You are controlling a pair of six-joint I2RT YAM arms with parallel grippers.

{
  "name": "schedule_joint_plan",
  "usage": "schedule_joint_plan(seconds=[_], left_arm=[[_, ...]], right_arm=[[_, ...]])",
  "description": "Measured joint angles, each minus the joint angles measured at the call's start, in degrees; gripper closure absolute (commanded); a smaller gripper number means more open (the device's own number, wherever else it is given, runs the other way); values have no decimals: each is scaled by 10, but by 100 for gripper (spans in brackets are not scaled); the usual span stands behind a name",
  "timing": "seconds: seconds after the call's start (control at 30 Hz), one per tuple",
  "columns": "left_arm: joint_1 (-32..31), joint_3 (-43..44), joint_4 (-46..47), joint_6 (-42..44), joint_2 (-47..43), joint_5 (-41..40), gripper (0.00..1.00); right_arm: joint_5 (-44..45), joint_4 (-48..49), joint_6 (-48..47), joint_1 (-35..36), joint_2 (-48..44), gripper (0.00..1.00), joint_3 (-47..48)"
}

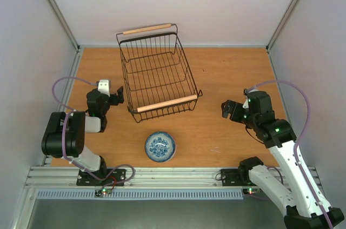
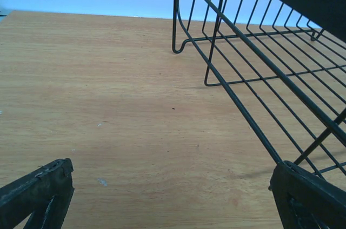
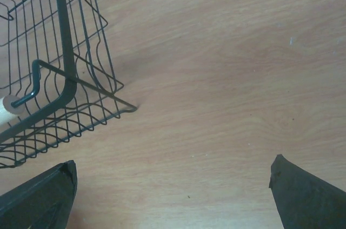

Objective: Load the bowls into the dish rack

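Observation:
A blue-and-white patterned bowl (image 1: 160, 146) sits upright on the wooden table near the front edge, between the two arms. Behind it stands the black wire dish rack (image 1: 157, 75) with two light wooden handles and nothing inside. It also shows in the left wrist view, dish rack (image 2: 259, 51), and in the right wrist view, dish rack (image 3: 54, 78). My left gripper (image 1: 115, 95) hovers open just left of the rack's front corner. My right gripper (image 1: 231, 109) is open to the right of the rack, apart from it. Neither holds anything. The bowl is outside both wrist views.
Pale walls close in the table on the left, right and back. An aluminium rail (image 1: 173, 176) runs along the near edge under the arm bases. Bare wood lies between the rack and my right gripper.

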Motion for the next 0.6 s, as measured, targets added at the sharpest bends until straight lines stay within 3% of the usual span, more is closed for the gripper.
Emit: schedule_joint_plan(seconds=[0.43,0.6], left_arm=[[0,0,0,-1,0,0,1],[0,0,0,-1,0,0,0]], right_arm=[[-41,-29,11,2,-32,1,-1],[-79,-37,6,23,-11,16,-1]])
